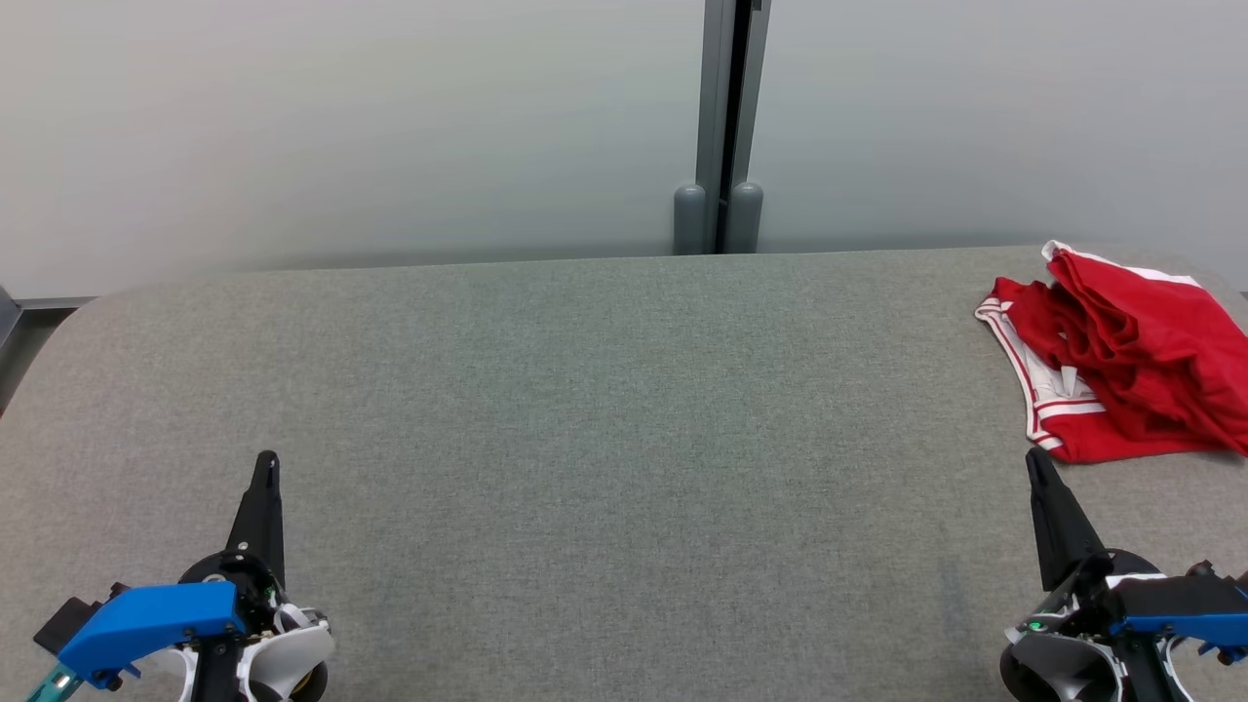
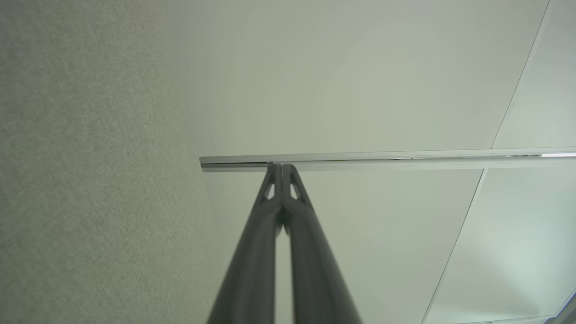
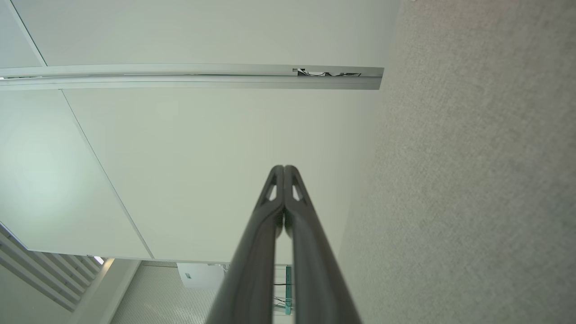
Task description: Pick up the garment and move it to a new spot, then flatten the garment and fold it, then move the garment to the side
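Note:
A red garment (image 1: pixel 1121 361) with white trim lies crumpled at the far right of the grey felt table (image 1: pixel 624 419), reaching that side's edge. My right gripper (image 1: pixel 1035 463) is shut at the lower right, its tips just short of the garment's near hem and apart from it. At the lower left my left gripper (image 1: pixel 267 464) is shut too, far from the garment. In the left wrist view the left gripper (image 2: pixel 282 167) has its fingers pressed together with nothing between them. The right gripper (image 3: pixel 284 168) looks the same in the right wrist view.
A pale wall panel (image 1: pixel 341 127) rises behind the table, split by a grey vertical post (image 1: pixel 721 127) with two rounded feet. The table's left corner is rounded, with a dark gap (image 1: pixel 19 341) beside it.

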